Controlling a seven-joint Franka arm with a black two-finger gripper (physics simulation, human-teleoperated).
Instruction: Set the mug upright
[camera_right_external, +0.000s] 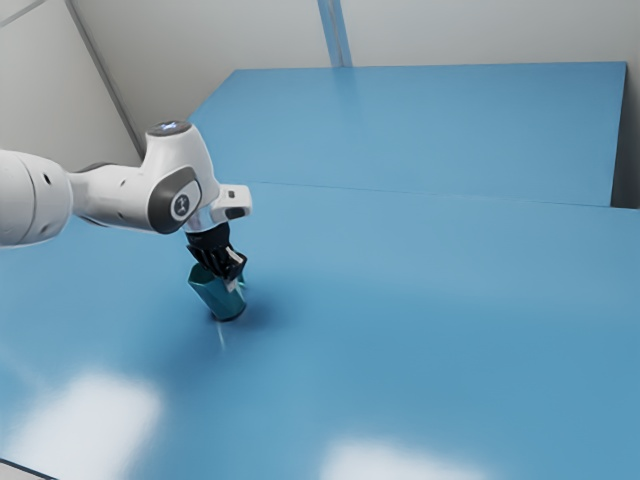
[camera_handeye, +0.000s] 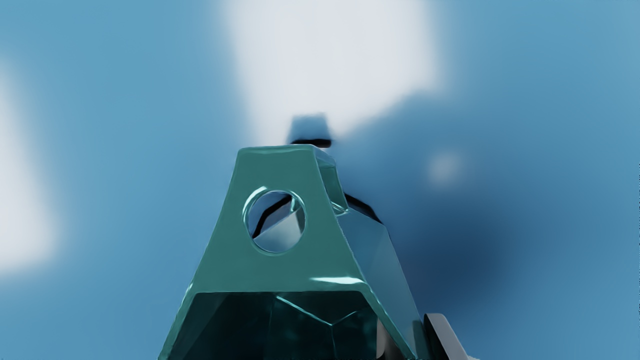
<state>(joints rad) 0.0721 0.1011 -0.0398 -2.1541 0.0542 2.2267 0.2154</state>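
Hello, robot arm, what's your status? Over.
Gripper pinching the mug by its wall, one finger inside. Mug mouth-up, seemingly leaning. No obstacle seen.

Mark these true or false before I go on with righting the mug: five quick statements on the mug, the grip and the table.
1. The mug stands fully upright. False: it is tilted, with its mouth toward the exterior view's upper left.
2. The gripper holds the mug by its wall. True.
3. Both fingers are outside the mug. False: one is inside the mouth, the other outside.
4. The flat green part next to the mug's mouth has a round hole through it. True.
5. The table under the mug is brown. False: it is blue.
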